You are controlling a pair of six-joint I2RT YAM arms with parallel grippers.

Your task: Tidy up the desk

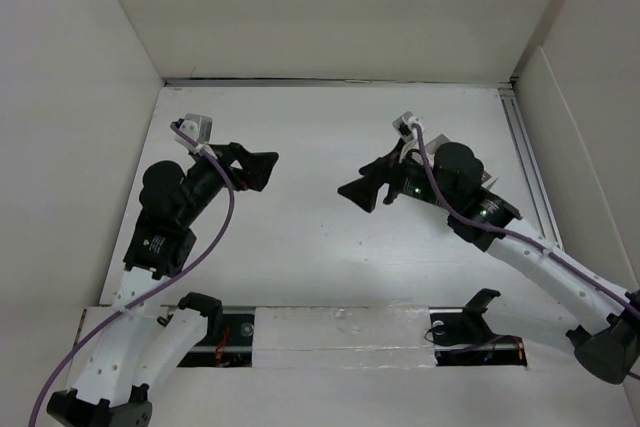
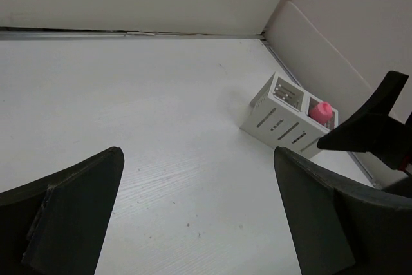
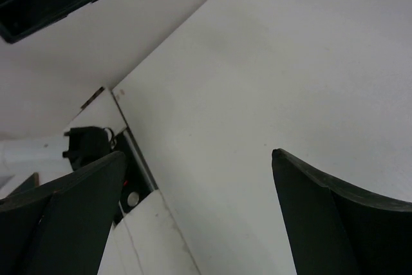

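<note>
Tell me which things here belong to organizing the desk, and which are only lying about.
Job: desk; box; pink thing inside it; left gripper; right gripper.
Only there: rail; purple cable.

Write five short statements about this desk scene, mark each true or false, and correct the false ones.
1. The left gripper and the right gripper are both open and hold nothing. True.
2. The pink object lies loose on the desk. False: it sits inside one compartment of the white slotted box.
3. The white slotted box stands near the side of the desk that has the rail. True.
4. The left gripper is clamped on the white slotted box. False: it is apart from the box, over bare desk.
5. The white slotted box has three compartments. False: two show from the left wrist view.
</note>
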